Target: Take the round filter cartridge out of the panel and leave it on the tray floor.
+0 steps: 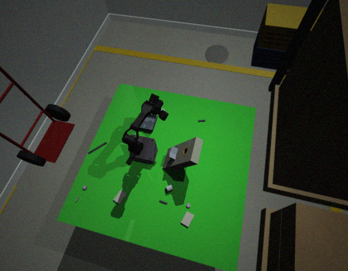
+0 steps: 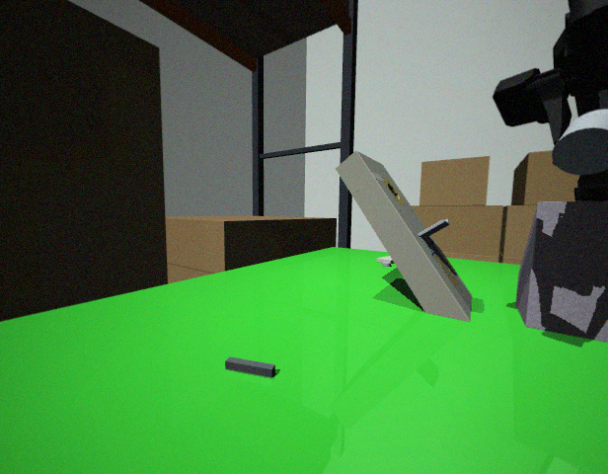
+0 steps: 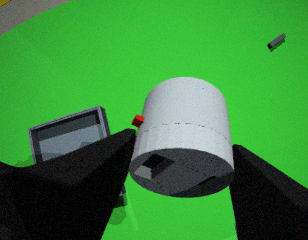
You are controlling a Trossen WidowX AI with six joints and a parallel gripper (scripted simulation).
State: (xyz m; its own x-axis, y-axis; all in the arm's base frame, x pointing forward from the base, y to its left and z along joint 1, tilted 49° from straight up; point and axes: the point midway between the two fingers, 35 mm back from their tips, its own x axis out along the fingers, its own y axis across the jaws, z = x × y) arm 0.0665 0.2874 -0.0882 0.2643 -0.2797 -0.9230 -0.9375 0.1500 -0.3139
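The jaws are standing about half open, and the filter cartridge [image 1: 162,109] [image 2: 587,145] [image 3: 186,115] is being gripped between the dark fingers. It is being held in the air above the green surface [image 1: 221,175] [image 2: 191,408] [image 3: 69,65], clear of the service panel [image 1: 197,150] [image 2: 396,229], which is leaning at a slant with its gold-ringed socket [image 1: 183,152] [image 2: 398,194] being left exposed. The slotted end is being shown in the wrist view, and a small red block [image 3: 138,120] is being seen at the cartridge's side. The tray [image 1: 147,125] [image 3: 102,119] is lying near the arm [image 1: 141,116] [image 2: 592,45], partly hidden by it from above; the cartridge is being held outside the tray. A short dark bar [image 1: 201,120] [image 2: 250,367] [image 3: 276,42] is lying well apart from the tray.
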